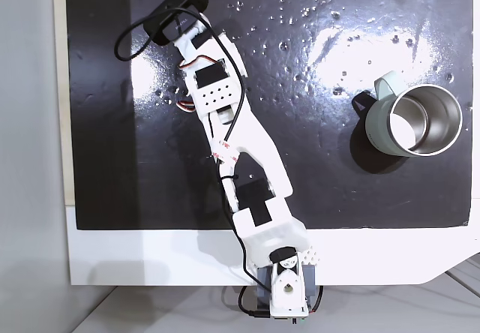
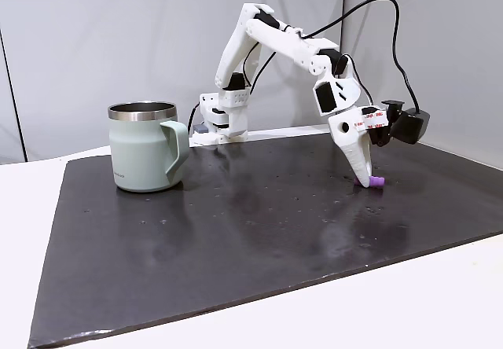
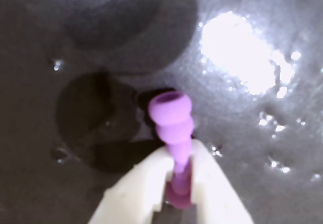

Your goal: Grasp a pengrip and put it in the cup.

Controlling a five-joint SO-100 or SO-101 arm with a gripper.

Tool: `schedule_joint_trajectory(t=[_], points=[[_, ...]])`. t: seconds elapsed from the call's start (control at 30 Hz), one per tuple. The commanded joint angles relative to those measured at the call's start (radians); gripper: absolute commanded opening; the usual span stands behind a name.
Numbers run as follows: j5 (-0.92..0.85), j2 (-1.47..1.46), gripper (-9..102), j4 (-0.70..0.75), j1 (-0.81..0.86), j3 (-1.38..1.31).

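In the wrist view the white gripper (image 3: 177,171) has its jaws clamped on the purple pengrip (image 3: 172,122), whose ribbed, hollow end sticks out past the tips. In a fixed view the pengrip (image 2: 376,181) lies on the black mat (image 2: 236,231), well apart from the grey-green cup (image 2: 146,148) standing upright.

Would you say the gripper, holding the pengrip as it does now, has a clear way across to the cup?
Probably yes. The gripper is shut on the pengrip near the mat, and nothing stands between it and the upright, open cup, though it must lift above the rim.
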Motion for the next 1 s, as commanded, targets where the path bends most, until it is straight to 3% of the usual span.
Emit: schedule_joint_trajectory(t=[0.0, 0.17, 0.53, 0.77, 0.97], points=[[0.077, 0.046, 0, 0.0, 0.015, -0.006], [0.186, 0.173, 0, 0.106, 0.0, -0.029], [0.319, 0.684, 0, 0.577, 0.043, 0.005], [0.313, 0.871, 0, 0.765, 0.202, 0.014], [0.224, 1.066, 0, 0.815, 0.402, 0.112]])
